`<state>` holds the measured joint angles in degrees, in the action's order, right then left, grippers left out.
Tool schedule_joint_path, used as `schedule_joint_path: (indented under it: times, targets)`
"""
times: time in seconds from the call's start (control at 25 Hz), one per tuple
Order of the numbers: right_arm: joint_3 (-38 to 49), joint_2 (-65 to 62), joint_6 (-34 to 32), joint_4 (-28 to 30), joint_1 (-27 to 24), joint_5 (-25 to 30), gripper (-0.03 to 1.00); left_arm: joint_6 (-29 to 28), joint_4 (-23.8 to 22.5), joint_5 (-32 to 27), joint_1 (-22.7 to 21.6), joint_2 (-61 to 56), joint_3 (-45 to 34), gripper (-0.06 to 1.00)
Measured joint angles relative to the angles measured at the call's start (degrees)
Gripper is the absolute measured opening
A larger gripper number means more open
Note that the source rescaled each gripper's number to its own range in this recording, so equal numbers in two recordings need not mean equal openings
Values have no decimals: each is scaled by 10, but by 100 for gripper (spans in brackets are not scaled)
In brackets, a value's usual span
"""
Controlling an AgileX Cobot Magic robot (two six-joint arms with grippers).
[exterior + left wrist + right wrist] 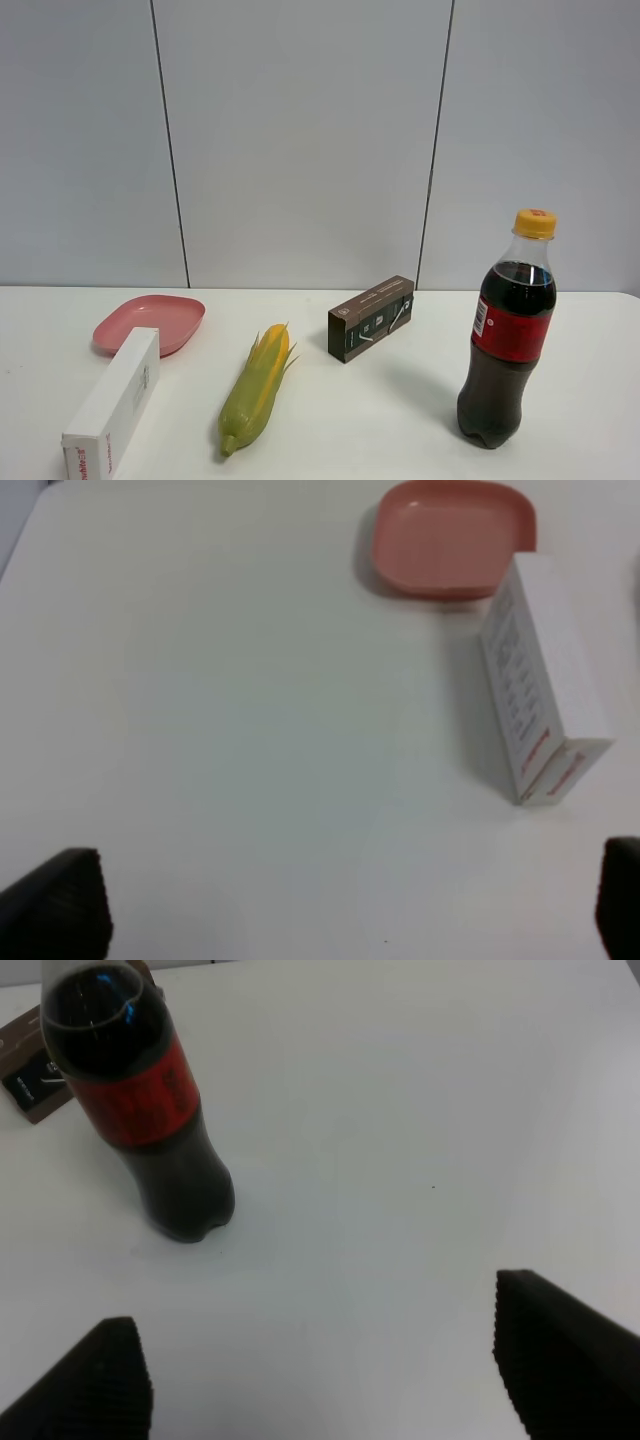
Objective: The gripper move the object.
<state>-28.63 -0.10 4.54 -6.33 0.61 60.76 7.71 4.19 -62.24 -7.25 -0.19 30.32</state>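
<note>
The long white carton [113,402] with red lettering on its end lies on the white table at the front left, next to the pink plate [150,322]. It also shows in the left wrist view [540,680], its far end touching the plate [450,535]. No gripper shows in the exterior high view. My left gripper [350,910] is open, its dark fingers [55,900] spread wide over bare table, apart from the carton. My right gripper [320,1360] is open, its fingers [565,1355] spread over bare table, near the cola bottle [140,1100].
A corn cob [257,388] lies in the middle front. A small dark brown box [371,318] stands behind it. A cola bottle [507,345] with a yellow cap stands upright at the right. A grey panelled wall [320,140] runs behind the table.
</note>
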Motion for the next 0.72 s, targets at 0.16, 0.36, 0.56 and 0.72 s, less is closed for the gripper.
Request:
schedule_joint_path:
  times: [0.16,0.36,0.56,0.72]
  targets:
    - [0,0,0,0,0,0,100,53,29,0,0,0,0,100]
    - [0,0,0,0,0,0,100,61,3,0,0,0,0,100]
    - [0,0,0,0,0,0,100,65,-39,0,-1,0,0,100]
    - [0,0,0,0,0,0,100,97,-20,-1,-23,0,0,100]
